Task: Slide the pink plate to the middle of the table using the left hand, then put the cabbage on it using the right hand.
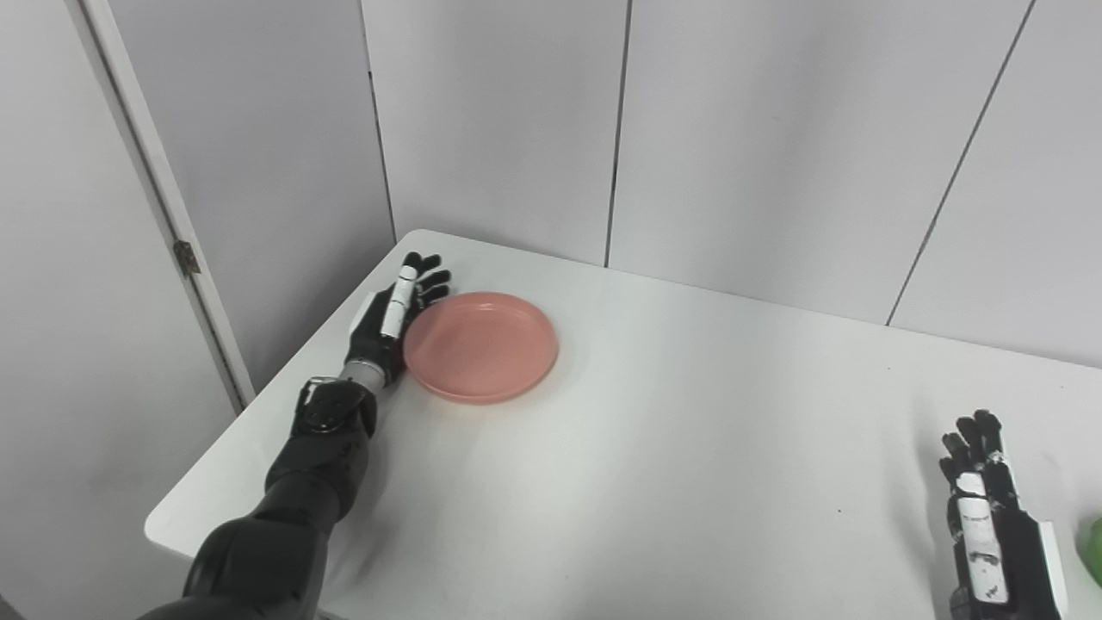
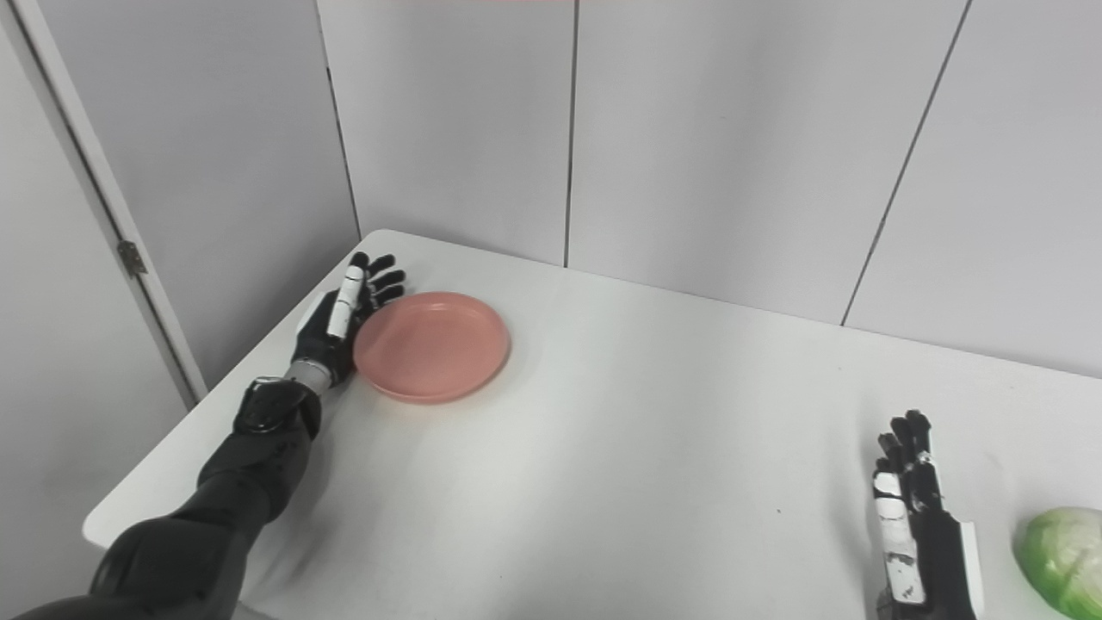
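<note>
The left hand (image 1: pixel 392 320), unclenched and grasping nothing, is set against the outer rim of the pink plate (image 1: pixel 480 346) near the table's (image 1: pixel 654 448) far-left corner for an inward push, while the right hand (image 2: pixel 917 525) is kept flat, released, beside the cabbage (image 2: pixel 1061 558).

Bright, even light from overhead, nothing harsh. Soft shadows pool under the left arm (image 1: pixel 293 508) on the white table (image 1: pixel 689 448), whose surface carries a pale sheen. Both views sharp, with mild softening toward the edges.
</note>
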